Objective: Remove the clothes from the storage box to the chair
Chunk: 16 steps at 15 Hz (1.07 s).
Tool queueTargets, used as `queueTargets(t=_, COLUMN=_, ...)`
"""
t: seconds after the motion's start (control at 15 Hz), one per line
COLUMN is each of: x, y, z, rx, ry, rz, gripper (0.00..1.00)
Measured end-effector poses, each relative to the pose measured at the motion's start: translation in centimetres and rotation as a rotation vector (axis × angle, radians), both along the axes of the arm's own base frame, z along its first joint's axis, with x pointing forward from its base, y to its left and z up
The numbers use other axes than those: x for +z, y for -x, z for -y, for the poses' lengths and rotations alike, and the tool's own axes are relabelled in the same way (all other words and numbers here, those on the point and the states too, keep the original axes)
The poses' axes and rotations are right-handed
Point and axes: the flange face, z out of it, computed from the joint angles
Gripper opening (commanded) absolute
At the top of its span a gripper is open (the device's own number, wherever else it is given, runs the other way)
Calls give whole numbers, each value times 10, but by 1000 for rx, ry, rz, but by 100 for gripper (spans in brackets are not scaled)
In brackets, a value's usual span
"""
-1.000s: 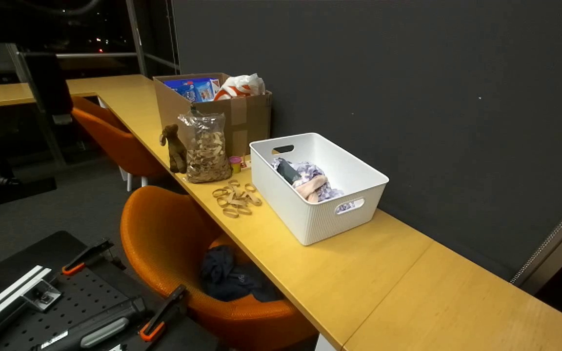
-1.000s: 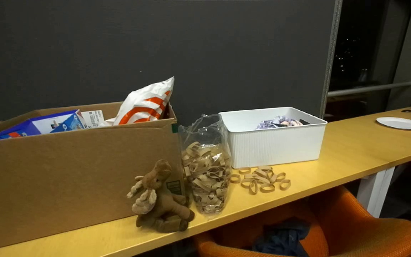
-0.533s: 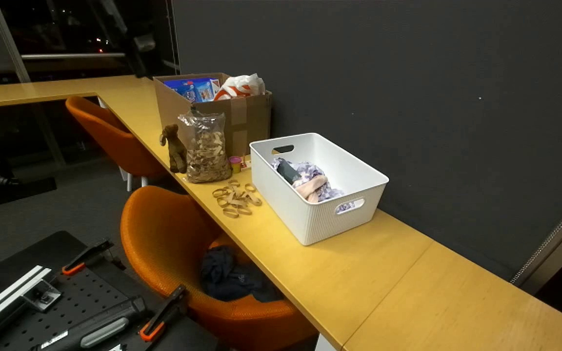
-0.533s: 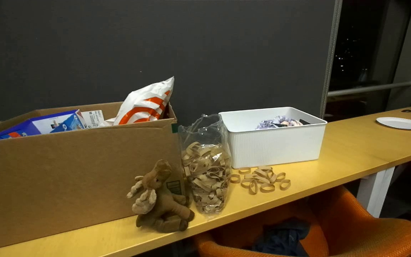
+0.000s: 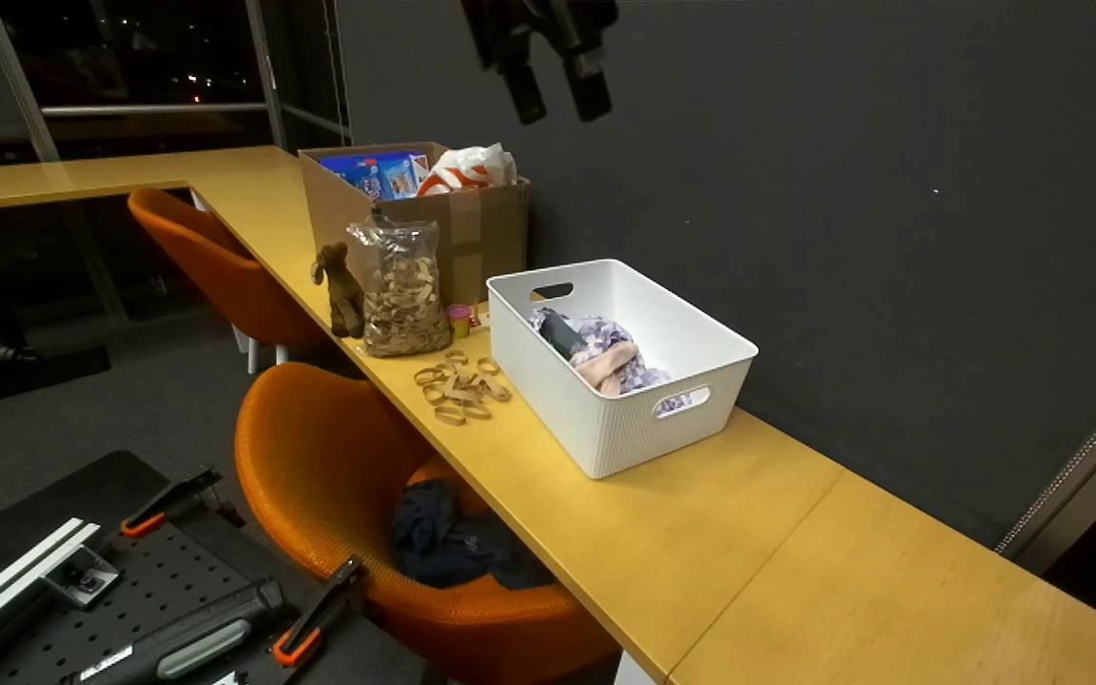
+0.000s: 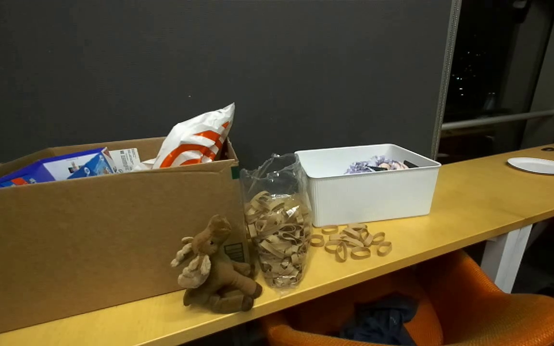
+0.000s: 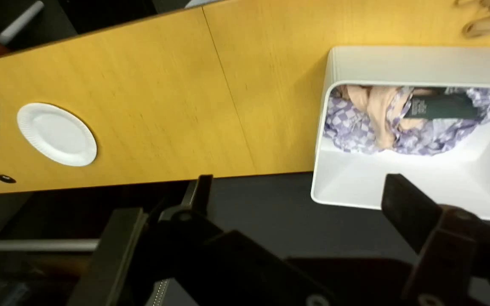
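The white storage box [image 5: 548,381] stands on the yellow desk and also shows in an exterior view [image 6: 373,199] and the wrist view [image 7: 411,63]. In it lies a crumpled purple-and-white checked cloth [image 5: 616,333] with peach and dark green parts, clearest in the wrist view [image 7: 432,138]. The orange chair [image 5: 310,447] is beside the desk, also in an exterior view [image 6: 503,307]. A dark navy garment [image 5: 453,538] lies on its seat. My gripper [image 5: 562,109] is high above and behind the box, open and empty; the wrist view [image 7: 298,187] shows its fingers wide apart.
A cardboard box [image 5: 491,228] with packages, a bag of rubber bands [image 5: 405,295], a brown plush moose [image 6: 219,274] and loose rubber bands [image 5: 460,385] are near the box. A white plate [image 7: 58,134] lies farther along the desk. A dark partition [image 5: 843,190] stands behind.
The arm has swung from the upper left to the top middle in an exterior view, bringing the gripper into sight above the box. The box, clothes and chair have not moved.
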Motion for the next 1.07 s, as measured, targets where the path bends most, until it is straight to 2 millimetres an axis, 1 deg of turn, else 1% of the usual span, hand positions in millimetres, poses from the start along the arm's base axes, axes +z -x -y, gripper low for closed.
queueTargets(t=0.13, x=-9, y=-34, z=15, rx=-5, ry=10, rz=43, gripper=100)
queueTargets(t=0.2, x=-15, y=-49, z=18, rx=-3, ry=12, rz=64, gripper=100)
queueTargets(t=0.33, x=-29, y=-78, z=16, rx=2, ry=12, rz=103, gripper=100)
queueTargets(t=0.53, x=-57, y=-113, z=7, rx=11, ry=2, rz=127, gripper=100)
queueTargets(t=0.8, x=-99, y=-150, z=-5, rx=39, ry=-33, rz=115, gripper=100)
queueTargets(t=1.07, x=-137, y=-172, z=-14, rx=124, ry=-112, rz=89, gripper=100)
